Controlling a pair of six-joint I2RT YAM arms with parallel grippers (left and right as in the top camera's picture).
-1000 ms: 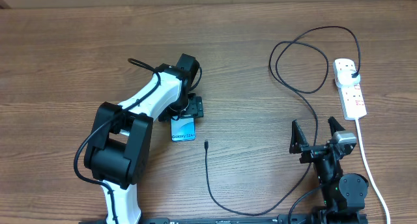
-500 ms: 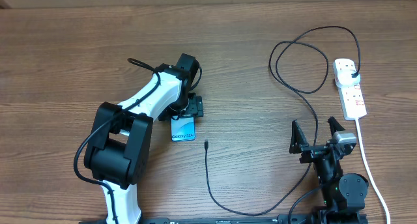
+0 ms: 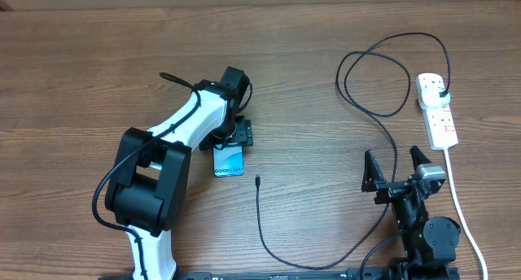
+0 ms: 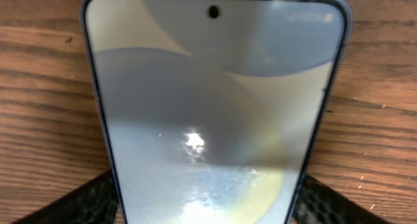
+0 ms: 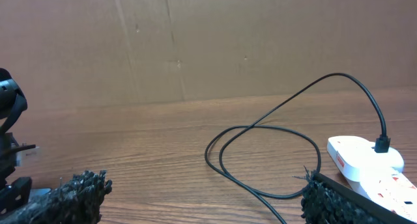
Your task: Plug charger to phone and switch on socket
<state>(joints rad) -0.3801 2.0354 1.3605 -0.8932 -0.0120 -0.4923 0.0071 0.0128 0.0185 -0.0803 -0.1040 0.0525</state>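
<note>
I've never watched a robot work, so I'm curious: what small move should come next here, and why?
Probably the right gripper, open and empty, should reach for the cable tip, which lies unplugged on the table just beside the phone. The left gripper straddles the phone, and the cable's other end is in the power strip.

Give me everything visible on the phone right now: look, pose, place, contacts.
The phone is a slim rectangle with a dark rim and a glossy light blue screen. It shows dark "Galaxy" text and has a punch-hole camera at one end. It lies flat, screen up, on the wooden table, left of centre. The left gripper straddles one end, its fingers against both long edges. The charger tip lies close by, apart from the phone and not plugged in.
</note>
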